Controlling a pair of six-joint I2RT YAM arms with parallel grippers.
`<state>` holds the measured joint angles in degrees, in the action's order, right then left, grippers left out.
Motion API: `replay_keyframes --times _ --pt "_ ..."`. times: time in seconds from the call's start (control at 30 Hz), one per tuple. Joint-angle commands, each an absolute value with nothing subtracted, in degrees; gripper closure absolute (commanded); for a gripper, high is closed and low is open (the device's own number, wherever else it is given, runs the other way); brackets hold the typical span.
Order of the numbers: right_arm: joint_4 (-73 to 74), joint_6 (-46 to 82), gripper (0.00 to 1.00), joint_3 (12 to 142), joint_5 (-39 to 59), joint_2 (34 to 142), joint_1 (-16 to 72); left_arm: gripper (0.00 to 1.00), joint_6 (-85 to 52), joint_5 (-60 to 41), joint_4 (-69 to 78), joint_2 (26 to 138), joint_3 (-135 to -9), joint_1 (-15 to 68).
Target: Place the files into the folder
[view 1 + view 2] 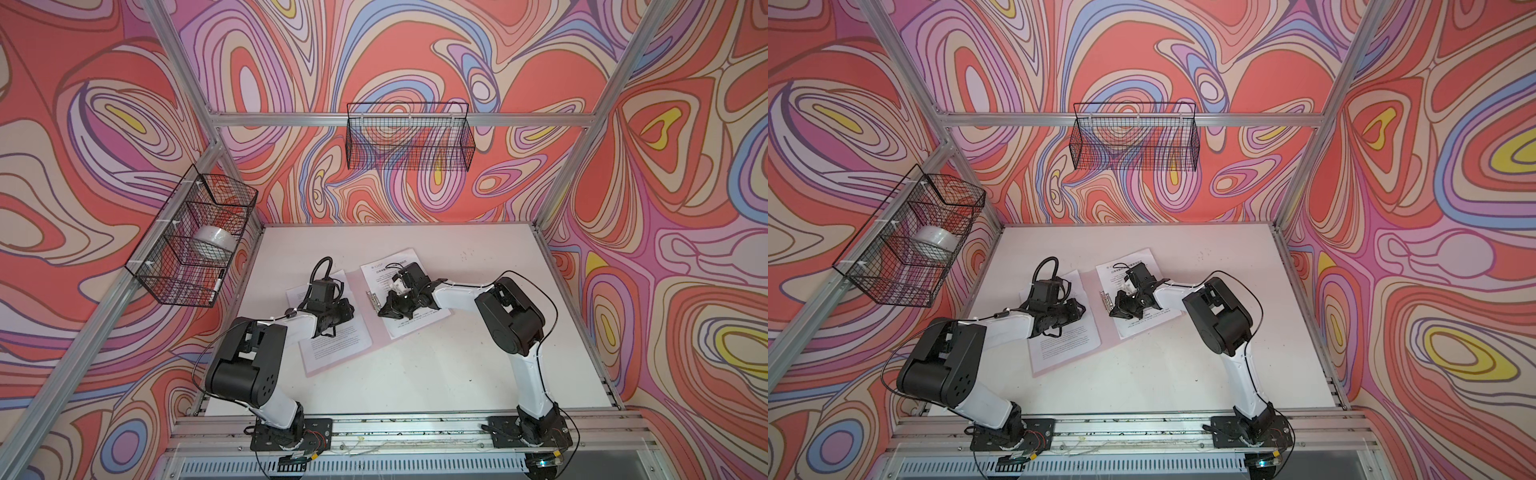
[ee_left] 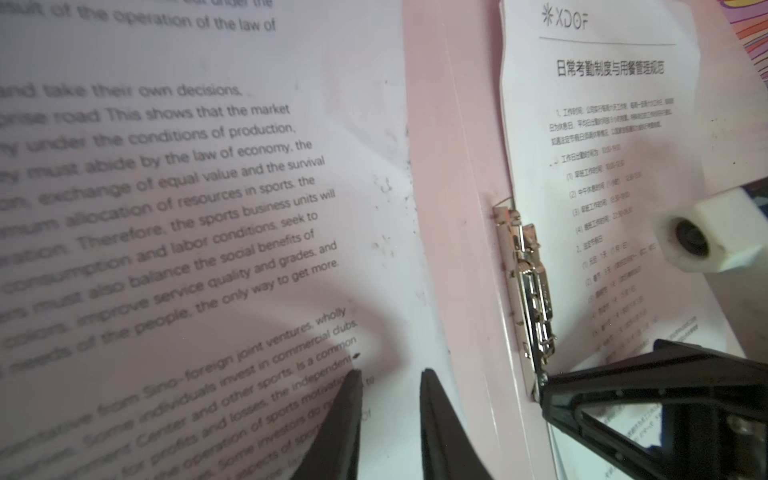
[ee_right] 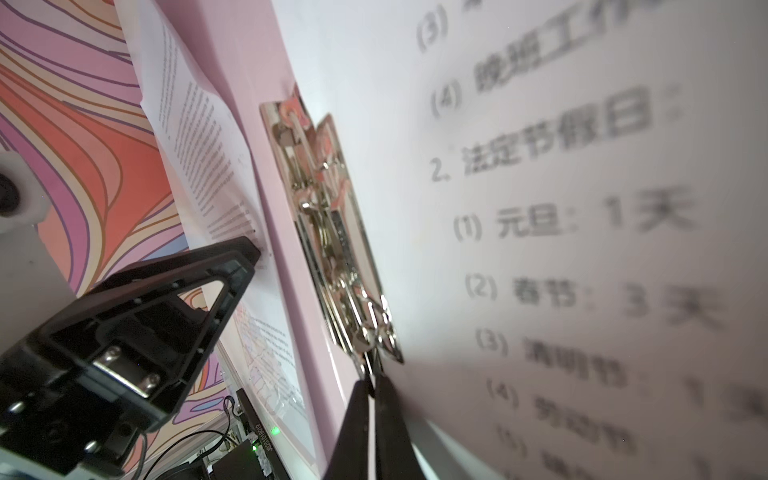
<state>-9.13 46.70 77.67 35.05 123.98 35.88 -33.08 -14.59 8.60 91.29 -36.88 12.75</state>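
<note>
Right wrist view: right gripper (image 3: pixel 371 384) pinches the small metal clip (image 3: pixel 328 232) of the open pale-pink flat folder (image 2: pixel 457 187) mid-table. Left gripper (image 2: pixel 388 376) is slightly apart and empty. White printed sheets (image 1: pixel 336 345) lie on both flaps; securing them seems left.

Robot lab, no question. A left arm (image 1: pixel 249 357) and a right arm (image 1: pixel 511 320) are bolted onto a slotted aluminium rail (image 1: pixel 415 428) along the edge of a white table (image 1: pixel 457 365). The whole bench is boxed in by an aluminium extrusion frame (image 1: pixel 399 119), with loud swirly printed backdrop panels (image 1: pixel 415 50) on 3 sides. 1 wire basket (image 1: pixel 174 291) is zip-tied to the frame well out past the left gripper (image 1: pixel 351 309), and another wire basket (image 1: pixel 409 137) hangs high beyond the right gripper (image 1: pixel 380 311). Loose black cables (image 1: pixel 552 316) loop off the arms, and there's exposed wiring (image 1: pixel 307 453) at their bases.
</note>
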Motion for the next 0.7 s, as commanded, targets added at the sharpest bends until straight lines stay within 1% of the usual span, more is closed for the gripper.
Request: replay_keyframes --times 0.0,0.1,0.3,0.5,0.67 --pt "-19.02 46.72 1.00 74.37 27.04 129.60 34.54 0.74 -32.87 -12.99 3.29 93.14 -37.47 12.74" --pt "-17.39 47.97 1.00 75.06 30.18 130.19 34.80 0.75 -32.59 -12.44 2.49 93.80 -38.26 13.22" --pt "-12.33 51.84 1.00 75.22 35.10 126.37 36.61 0.76 -31.59 -10.92 0.45 94.92 -40.05 14.65" --pt "-13.25 52.36 1.00 77.69 37.10 125.44 38.40 0.76 -31.35 -11.49 0.44 95.01 -40.08 14.68" --pt "-11.01 54.63 1.00 77.87 39.55 125.53 38.58 0.76 -31.20 -11.77 0.53 95.01 -40.12 14.68"
